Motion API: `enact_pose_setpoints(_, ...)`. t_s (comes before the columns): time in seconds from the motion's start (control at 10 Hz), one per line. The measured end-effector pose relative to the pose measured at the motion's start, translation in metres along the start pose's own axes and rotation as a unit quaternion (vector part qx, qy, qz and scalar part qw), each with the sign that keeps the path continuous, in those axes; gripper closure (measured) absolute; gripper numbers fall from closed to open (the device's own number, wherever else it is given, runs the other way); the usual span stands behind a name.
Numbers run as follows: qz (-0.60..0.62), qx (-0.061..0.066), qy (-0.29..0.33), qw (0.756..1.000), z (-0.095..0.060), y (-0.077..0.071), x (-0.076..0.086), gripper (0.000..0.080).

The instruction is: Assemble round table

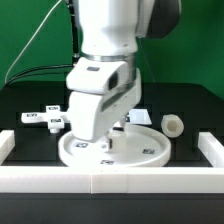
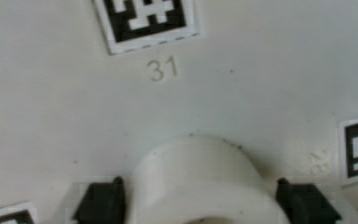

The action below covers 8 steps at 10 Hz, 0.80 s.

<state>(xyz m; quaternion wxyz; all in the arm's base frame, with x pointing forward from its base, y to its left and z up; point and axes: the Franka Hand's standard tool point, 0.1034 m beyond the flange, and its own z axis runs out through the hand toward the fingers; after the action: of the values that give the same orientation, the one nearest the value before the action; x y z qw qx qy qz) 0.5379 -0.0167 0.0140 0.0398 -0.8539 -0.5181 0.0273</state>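
The large white disc (image 1: pixel 140 152) lies flat on the black table near the front. In the wrist view the disc (image 2: pixel 87 120) carries square tags and the number 31. A white cylinder leg (image 2: pixel 197 175) stands upright on it. My gripper (image 1: pixel 112 138) points straight down over the disc's middle. In the wrist view my gripper (image 2: pixel 197 203) has one black finger against each side of the leg and is shut on it. The arm partly hides the leg in the exterior view. The tagged cross-shaped piece (image 1: pixel 45 120) lies at the exterior view's left.
A small white cylindrical piece (image 1: pixel 175 125) lies on the table at the exterior view's right of the disc. A low white wall (image 1: pixel 110 180) runs along the front, with side walls (image 1: pixel 212 145) at both ends. A flat white tagged sheet (image 1: pixel 142 115) shows behind the arm.
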Motion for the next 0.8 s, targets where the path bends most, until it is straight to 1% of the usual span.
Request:
enact_pose_setpoints(0.3,-0.013,-0.005,0.005,1.0,0.001,-0.004,0.019,0.039)
enact_pose_setpoints(0.5,-0.023,-0.007,0.008,1.0,0.001,-0.01,0.034,0.039)
enact_pose_setpoints(0.8,-0.037,-0.01,0.009,0.999,0.002,-0.016,0.048,0.039)
